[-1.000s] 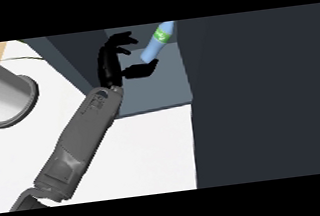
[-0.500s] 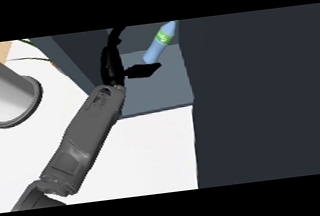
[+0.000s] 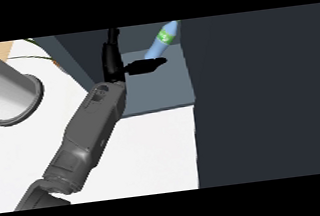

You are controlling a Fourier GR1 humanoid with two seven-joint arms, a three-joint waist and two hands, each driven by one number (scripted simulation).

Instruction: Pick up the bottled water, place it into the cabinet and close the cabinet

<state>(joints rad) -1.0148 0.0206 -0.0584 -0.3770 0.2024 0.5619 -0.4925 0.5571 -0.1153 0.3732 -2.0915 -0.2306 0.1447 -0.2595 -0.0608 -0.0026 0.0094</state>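
One head view only: the bottled water [image 3: 163, 38] leans inside the cabinet [image 3: 153, 88], near its back edge, released. Left hand [image 3: 116, 60] hangs just beside it, fingers straight. Light, smooth, tippy; best taken around its middle

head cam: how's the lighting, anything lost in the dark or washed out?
Head view: the counter reads bright white, nearly washed out; the cabinet door is a flat dark mass with no detail; the black hand blends into the dim cabinet interior; the bottled water stays legible.
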